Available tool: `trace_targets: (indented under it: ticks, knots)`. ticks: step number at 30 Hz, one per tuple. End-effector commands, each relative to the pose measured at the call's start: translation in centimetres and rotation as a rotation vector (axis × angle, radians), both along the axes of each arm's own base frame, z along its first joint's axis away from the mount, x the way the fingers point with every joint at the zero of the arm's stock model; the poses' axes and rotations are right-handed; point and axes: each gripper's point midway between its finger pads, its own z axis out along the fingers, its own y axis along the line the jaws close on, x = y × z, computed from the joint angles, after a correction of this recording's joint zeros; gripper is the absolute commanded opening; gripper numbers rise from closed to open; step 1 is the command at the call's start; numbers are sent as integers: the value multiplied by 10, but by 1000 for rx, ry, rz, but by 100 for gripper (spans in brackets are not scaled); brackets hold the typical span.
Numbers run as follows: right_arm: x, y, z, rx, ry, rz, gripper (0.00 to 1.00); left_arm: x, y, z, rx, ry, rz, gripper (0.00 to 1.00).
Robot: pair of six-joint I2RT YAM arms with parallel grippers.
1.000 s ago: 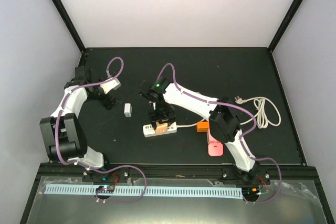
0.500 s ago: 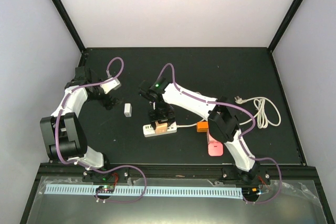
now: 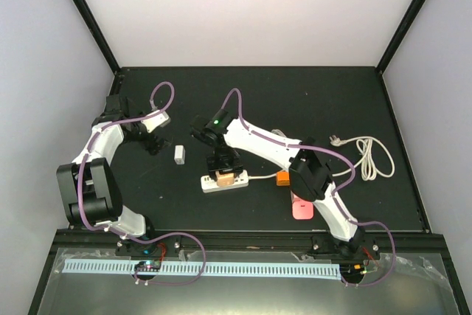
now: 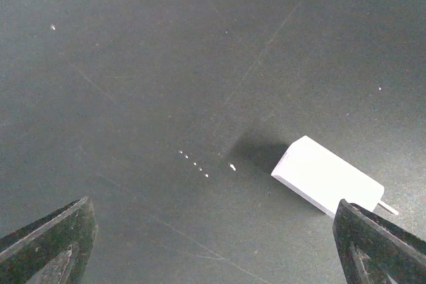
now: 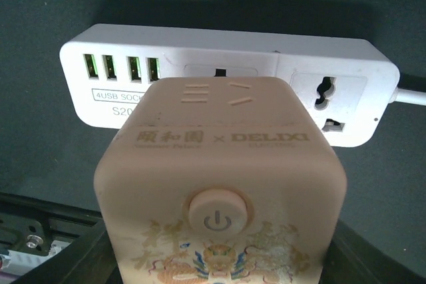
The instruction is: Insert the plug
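A beige cube plug (image 5: 219, 184) with a power button and dragon print fills the right wrist view, and my right gripper (image 5: 223, 257) is shut on its sides. Its far end rests against the middle socket of the white power strip (image 5: 333, 91); the prongs are hidden. From above, the plug (image 3: 226, 176) sits on the strip (image 3: 210, 184) under the right gripper (image 3: 223, 164). My left gripper (image 3: 151, 142) stands open over bare black table with nothing between its fingers (image 4: 46, 237). A small white charger (image 4: 326, 176) lies by its right finger.
The small white charger (image 3: 179, 154) lies left of the strip. An orange block (image 3: 285, 178) and a pink object (image 3: 301, 206) lie right of the strip on its cord. A coiled white cable (image 3: 370, 156) lies at the right. Black frame rails border the table.
The right arm's elbow and wrist have shifted slightly left while the plug stays on the strip. The left arm has not moved.
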Motion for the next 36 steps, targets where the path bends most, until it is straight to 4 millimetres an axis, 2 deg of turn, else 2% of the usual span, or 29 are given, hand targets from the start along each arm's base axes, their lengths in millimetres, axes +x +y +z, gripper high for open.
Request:
trace_targets:
  ticks: [1, 11, 17, 29, 36]
  knots:
    - [-7, 0, -14, -74, 2, -17, 1, 5, -3, 9, -22, -47, -15, 99]
    - [-9, -5, -16, -128, -14, -59, 1, 2, -4, 12, -11, -97, -23, 99]
    - [-11, -6, -24, -137, -9, -79, 1, 1, -4, 13, -7, -101, -19, 99]
    - [-19, -22, -71, -183, 12, -48, 1, -2, -1, 11, 18, -94, -18, 99]
    - [-26, -44, -93, -284, 50, -5, 1, -2, -1, 16, 23, -96, -23, 99]
